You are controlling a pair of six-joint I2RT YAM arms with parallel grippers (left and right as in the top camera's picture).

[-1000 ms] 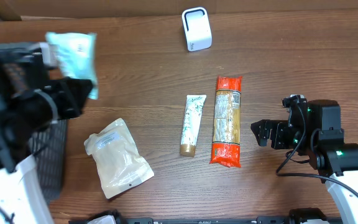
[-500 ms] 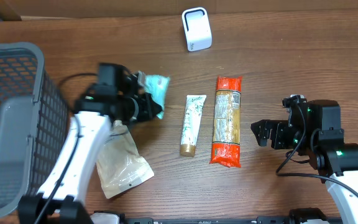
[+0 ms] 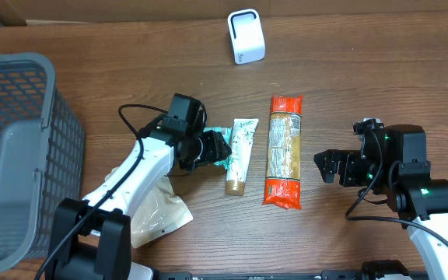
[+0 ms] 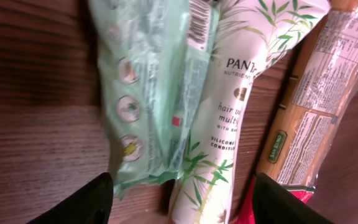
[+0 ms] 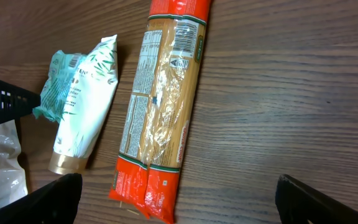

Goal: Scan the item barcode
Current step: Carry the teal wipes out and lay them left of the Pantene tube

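Two soft-sided things lie just ahead of the left gripper (image 4: 182, 198), whose fingers stand well apart and hold nothing. A green pouch (image 4: 148, 93) lies flat on the table, reaching from between the fingertips to well beyond them, and a shampoo tube (image 4: 229, 118) is pressed along one of its long edges. The pouch looks light, thin and floppy; its crinkled film would likely sag and fold if taken by one end, and its glossy skin may slide in the pads. Its barcode (image 4: 199, 25) sits on the back seam at the end farthest from the fingers, so a pinch on the near end or on the free long edge would leave the code uncovered. A hold nearer mid-length would probably keep it flatter in front of the scanner (image 3: 246, 36), which stands well beyond the gripper. The tube alongside calls for care, since a low pinch could catch both. The right gripper (image 3: 325, 166) hangs wide and empty, with the pasta packet (image 3: 285, 152) lying ahead of it.
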